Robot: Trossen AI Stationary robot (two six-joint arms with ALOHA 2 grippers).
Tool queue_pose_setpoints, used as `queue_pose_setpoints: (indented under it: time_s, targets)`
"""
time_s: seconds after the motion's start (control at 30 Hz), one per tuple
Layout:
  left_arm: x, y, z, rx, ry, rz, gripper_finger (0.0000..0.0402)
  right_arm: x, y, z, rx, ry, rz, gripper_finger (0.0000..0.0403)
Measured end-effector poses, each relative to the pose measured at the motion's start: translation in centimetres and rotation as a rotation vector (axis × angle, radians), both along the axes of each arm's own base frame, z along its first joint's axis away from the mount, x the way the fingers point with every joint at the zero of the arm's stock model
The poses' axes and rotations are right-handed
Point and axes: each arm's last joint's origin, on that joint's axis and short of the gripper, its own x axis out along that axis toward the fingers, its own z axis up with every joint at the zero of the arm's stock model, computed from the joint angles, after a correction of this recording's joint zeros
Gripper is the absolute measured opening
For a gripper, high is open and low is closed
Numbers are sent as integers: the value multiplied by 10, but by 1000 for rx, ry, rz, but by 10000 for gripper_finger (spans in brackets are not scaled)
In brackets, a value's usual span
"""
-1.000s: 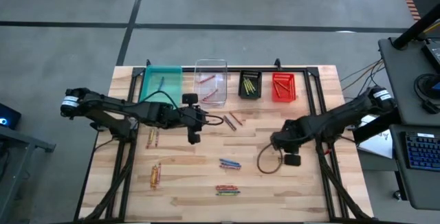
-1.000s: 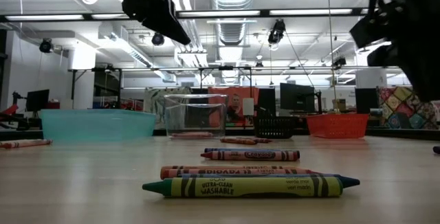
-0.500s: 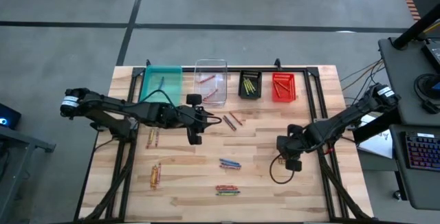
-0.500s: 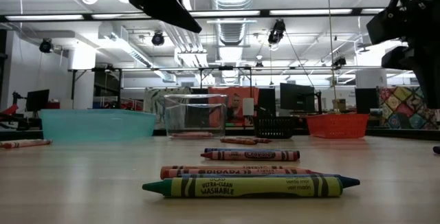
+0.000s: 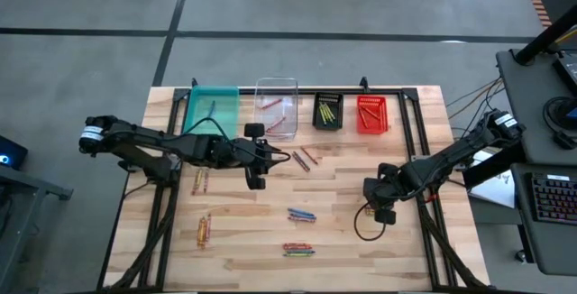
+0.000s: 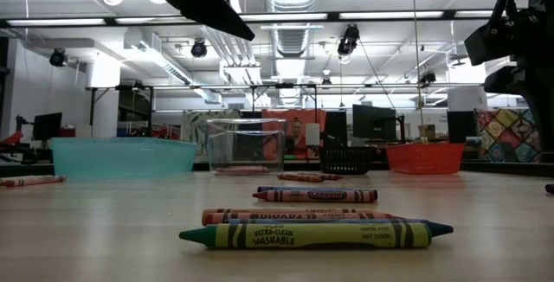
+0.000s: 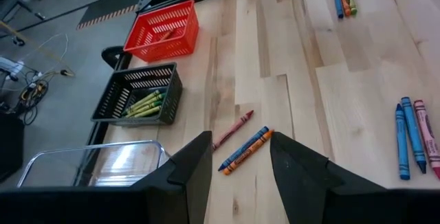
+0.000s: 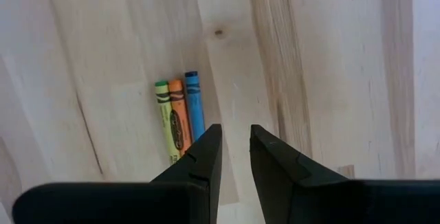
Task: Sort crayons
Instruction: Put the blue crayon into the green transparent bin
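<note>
The left gripper (image 5: 268, 160) hangs over the middle of the table (image 5: 343, 240), its two fingers (image 7: 194, 165) parted with a clear gap and nothing between them. Just ahead of its tips lie a red crayon (image 7: 232, 129) and a blue-and-orange pair (image 7: 245, 150) side by side, all flat on the wood and untouched. Off to one side of that gripper, past the tips, stand the clear bin (image 5: 276, 107), the black bin (image 5: 328, 112) with yellowish sticks in it, and the red bin (image 5: 371, 114); the teal bin (image 5: 212, 109) sits beside its arm.

The right gripper (image 5: 373, 190) is over the table's right part, its fingers (image 8: 200, 162) only a narrow gap apart, gripping nothing. Beyond its tips, a green, orange and blue trio of crayons (image 8: 178, 117) lies close together on the wood, clear of the fingers.

More crayons are scattered: a small group (image 5: 301, 215) between the two grippers, toward the near edge; another cluster (image 5: 298, 250) nearer still; an orange-looking bunch (image 5: 204, 229) and another bunch (image 5: 199, 181) on the left arm's side. From table height, a green crayon (image 6: 316, 234) lies foremost with a red one just behind it.
</note>
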Motion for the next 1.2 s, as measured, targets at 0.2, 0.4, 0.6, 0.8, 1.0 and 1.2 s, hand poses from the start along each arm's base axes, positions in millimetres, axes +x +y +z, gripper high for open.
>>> queue_pose_setpoints:
  time_s: [0.2, 0.4, 0.6, 0.8, 1.0, 1.2]
  targets:
    - [1, 0, 1, -3, -12, 2, 130, 7, 4, 2, 63, -65, -16, 72]
    - [1, 0, 2, -7, -22, 4, 130, 10, 6, 2, 88, -91, -57, 36]
    - [1, 0, 2, -7, -24, 4, 130, 8, 7, 2, 97, -73, -92, 79]
    - [1, 0, 2, -7, -24, 4, 130, 5, 5, 1, 81, -46, -83, 139]
    - [1, 0, 2, -8, -24, 4, 130, 0, 5, -6, 88, -10, -84, 143]
    - [1, 0, 2, -8, -24, 4, 130, -6, 1, -17, 70, 27, -92, 134]
